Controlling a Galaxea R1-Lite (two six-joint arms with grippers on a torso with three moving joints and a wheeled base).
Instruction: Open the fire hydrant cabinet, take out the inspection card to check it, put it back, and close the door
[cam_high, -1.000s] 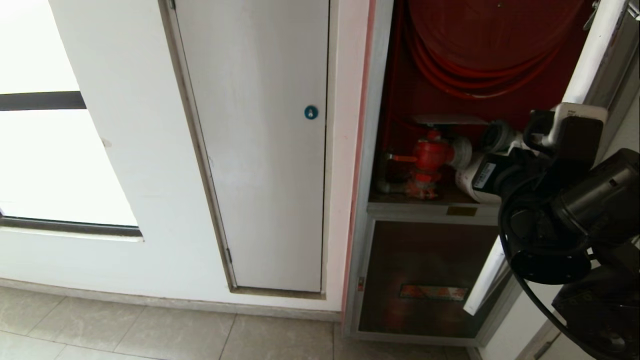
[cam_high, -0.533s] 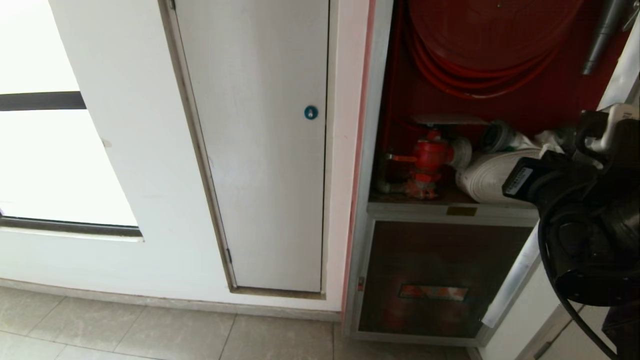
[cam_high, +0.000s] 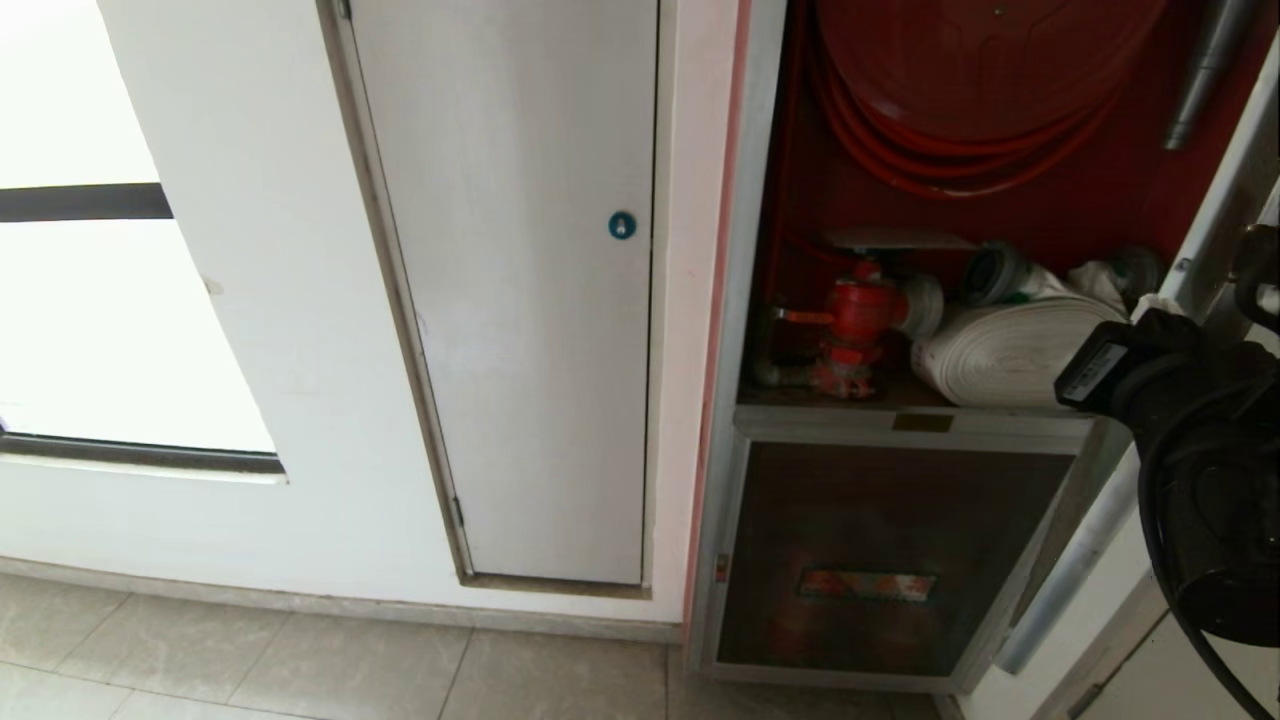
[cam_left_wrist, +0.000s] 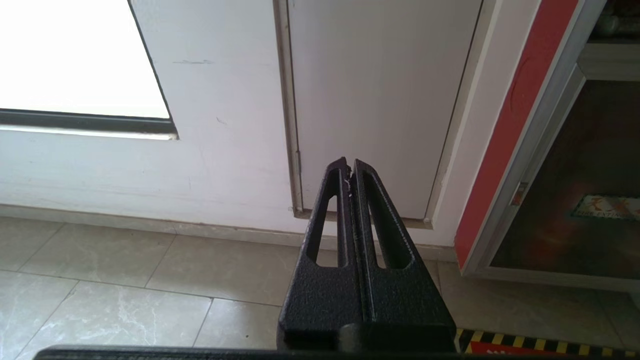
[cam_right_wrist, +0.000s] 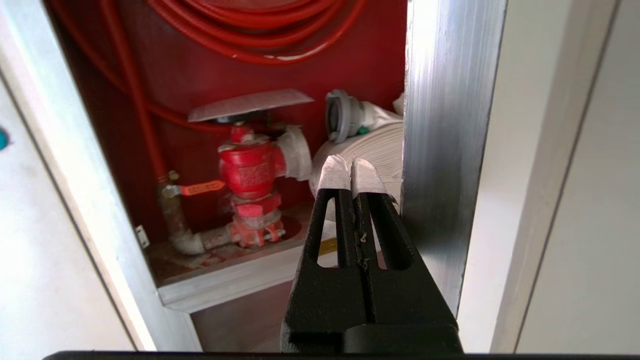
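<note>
Half the white rolled hose (cam_right_wrist: 372, 150) hides behind the door (cam_right_wrist: 445, 150).

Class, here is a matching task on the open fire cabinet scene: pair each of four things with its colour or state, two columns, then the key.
Things:
1. valve
2. rolled hose
3. lock on the white panel door
4. right hand

Descriptions:
A. blue and round
B. shut, beside the aluminium door edge
C. red, under a pale sheet
D. white, lying on the cabinet shelf

Pairs: 1-C, 2-D, 3-A, 4-B
</note>
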